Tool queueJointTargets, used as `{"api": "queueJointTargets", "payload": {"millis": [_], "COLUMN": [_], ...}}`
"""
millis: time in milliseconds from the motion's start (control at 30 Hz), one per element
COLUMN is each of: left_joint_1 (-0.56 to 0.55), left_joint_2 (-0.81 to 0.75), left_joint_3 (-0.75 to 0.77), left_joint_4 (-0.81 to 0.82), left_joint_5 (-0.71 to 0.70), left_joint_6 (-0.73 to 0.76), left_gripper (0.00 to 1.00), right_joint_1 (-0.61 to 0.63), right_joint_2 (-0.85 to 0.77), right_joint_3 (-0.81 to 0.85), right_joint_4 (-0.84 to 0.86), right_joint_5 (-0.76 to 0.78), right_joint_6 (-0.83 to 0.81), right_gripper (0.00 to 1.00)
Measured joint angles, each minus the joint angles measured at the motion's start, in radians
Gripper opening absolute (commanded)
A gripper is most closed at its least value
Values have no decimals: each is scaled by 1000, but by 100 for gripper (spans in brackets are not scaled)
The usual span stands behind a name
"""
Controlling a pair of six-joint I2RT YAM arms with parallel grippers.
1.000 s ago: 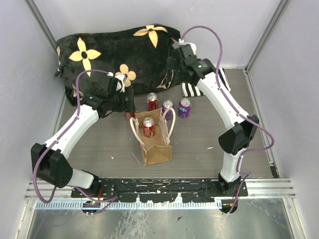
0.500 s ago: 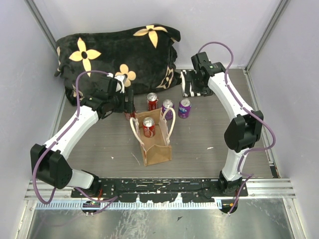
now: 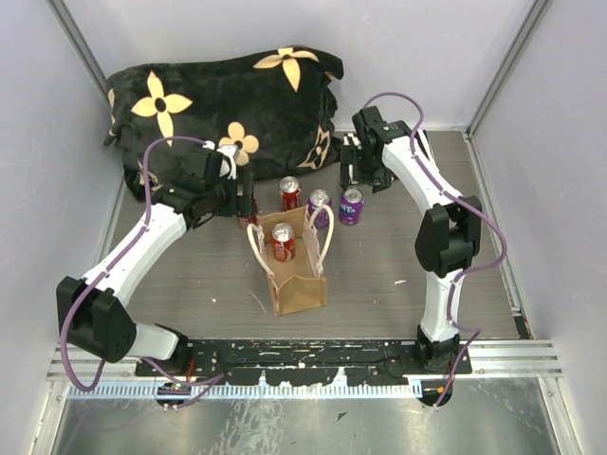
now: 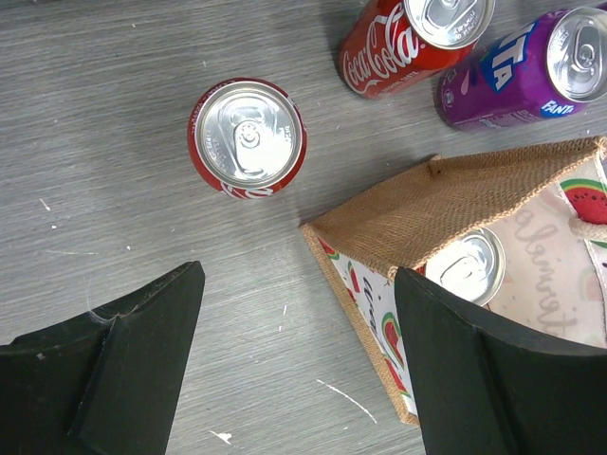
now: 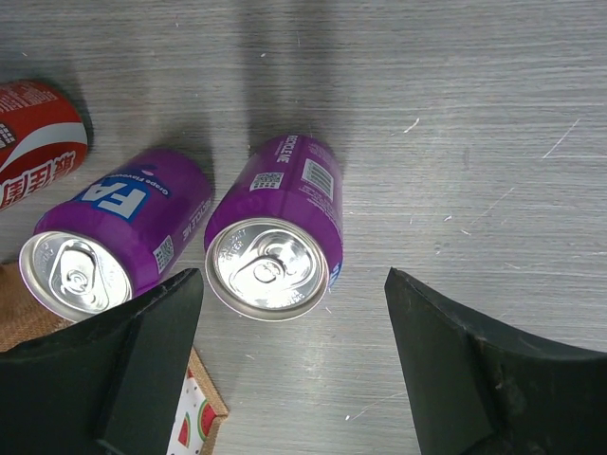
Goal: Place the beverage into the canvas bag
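Observation:
The canvas bag [image 3: 298, 275] stands open mid-table with a red can [image 3: 283, 241] upright inside it. My right gripper [image 3: 358, 173] is open and empty, hovering over a purple can [image 3: 351, 205]; in the right wrist view this can [image 5: 275, 256] stands between my open fingers [image 5: 123, 370]. A second purple can [image 3: 319, 207] touches the bag's far side. My left gripper [image 3: 245, 197] is open and empty beside the bag's far left corner [image 4: 446, 204]. A lone red can [image 4: 248, 137] stands just ahead of it.
Another red can [image 3: 290, 192] stands behind the bag, also visible in the left wrist view [image 4: 408, 38]. A large black cushion with cream flowers [image 3: 228, 95] fills the back left. Grey walls close in the table on three sides.
My right arm has swung from the cushion at the back down and toward the centre, to above the purple can. The left arm, bag and cans have not moved.

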Motion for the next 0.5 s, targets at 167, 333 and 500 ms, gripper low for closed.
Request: {"api": "queueJointTargets", "payload": {"millis": [167, 333, 500], "left_joint_1": [0, 0, 0], "left_joint_2": [-2, -2, -2], "left_joint_3": [-5, -5, -5], "left_joint_4": [0, 1, 2], "left_joint_5": [1, 3, 3], "left_joint_6": [0, 0, 0], "left_gripper": [89, 89, 89], "right_joint_1": [0, 0, 0], "right_joint_2": [11, 22, 41], "right_joint_3": [0, -10, -24], "right_joint_4": [2, 10, 16], "right_joint_5": [-25, -44, -53], "right_joint_6": [-1, -1, -4], "right_gripper": [84, 86, 87]}}
